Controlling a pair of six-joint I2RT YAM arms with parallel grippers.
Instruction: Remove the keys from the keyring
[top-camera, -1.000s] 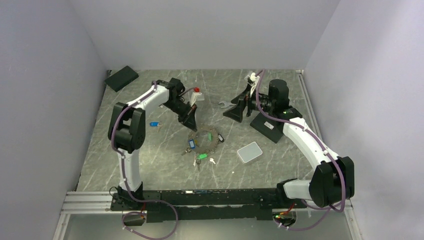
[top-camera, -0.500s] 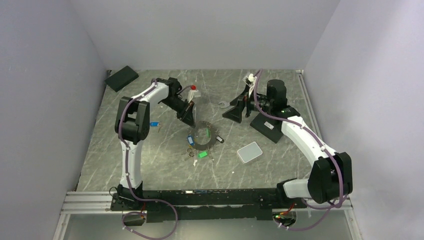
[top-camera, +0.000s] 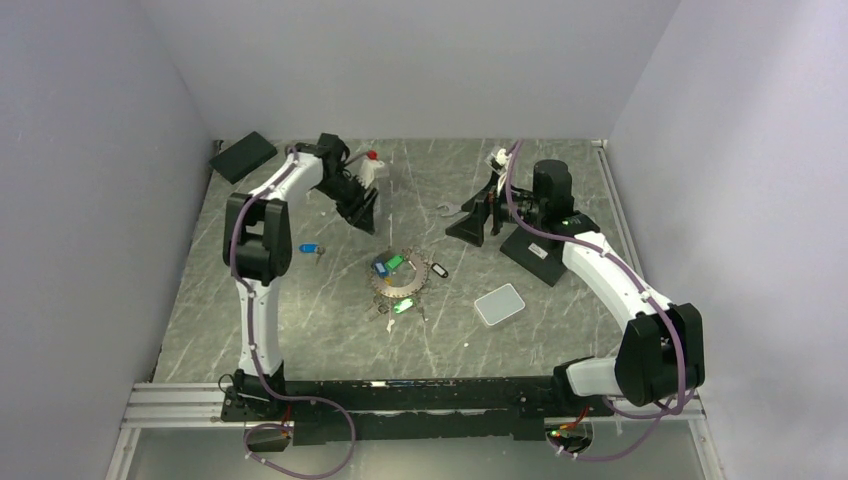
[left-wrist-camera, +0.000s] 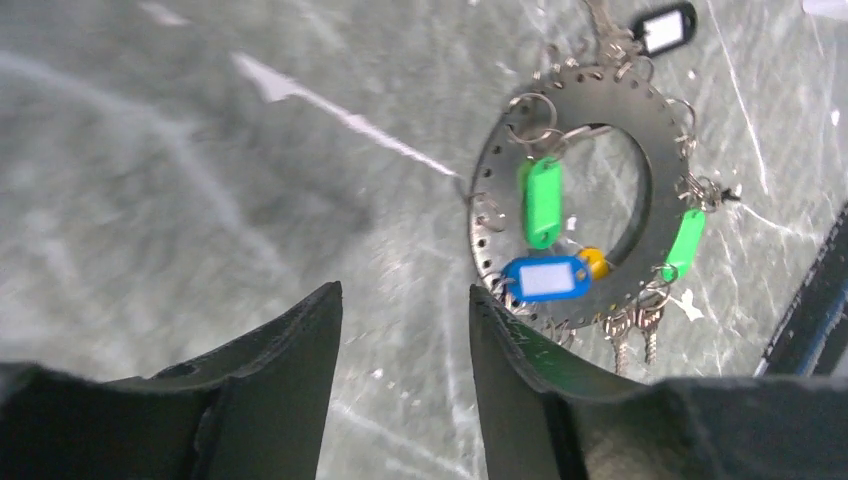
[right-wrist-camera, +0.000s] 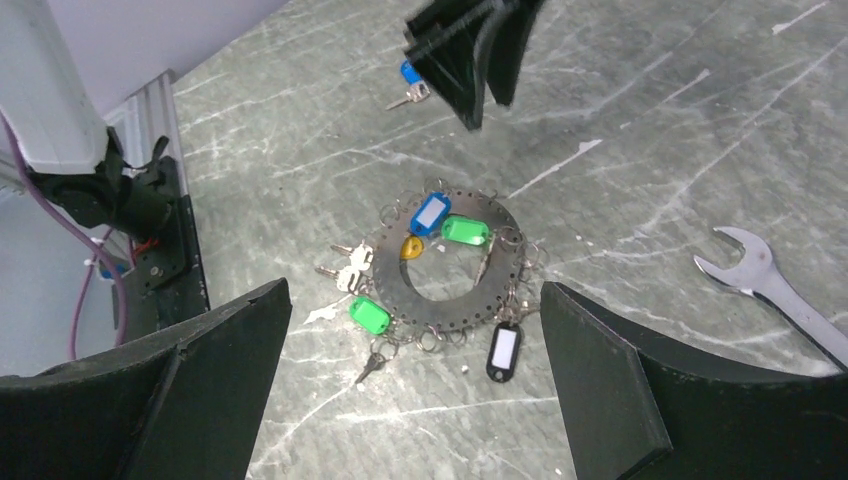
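The keyring (top-camera: 398, 282) is a flat dark perforated ring lying on the table, also in the left wrist view (left-wrist-camera: 655, 130) and the right wrist view (right-wrist-camera: 440, 300). Small silver keys (left-wrist-camera: 630, 330) hang round it on little rings, with green (left-wrist-camera: 541, 200), blue (left-wrist-camera: 548, 278) and black-and-white (right-wrist-camera: 503, 350) tags. My left gripper (top-camera: 362, 212) (left-wrist-camera: 405, 292) hovers open behind and left of the ring, nothing between its fingers. My right gripper (top-camera: 478, 215) (right-wrist-camera: 415, 290) is wide open and empty, back right of the ring. One blue-tagged key (top-camera: 310, 249) lies loose to the left.
A silver wrench (top-camera: 450, 209) lies near the right gripper. A grey rounded square pad (top-camera: 499, 303) sits right of the ring. A black block (top-camera: 243, 156) is at the back left corner. A black plate (top-camera: 535, 250) lies under the right arm.
My left gripper was shut at the keyring's far edge; it has opened and drawn back and left, away from it. The keyring has shifted slightly. The right arm stayed still.
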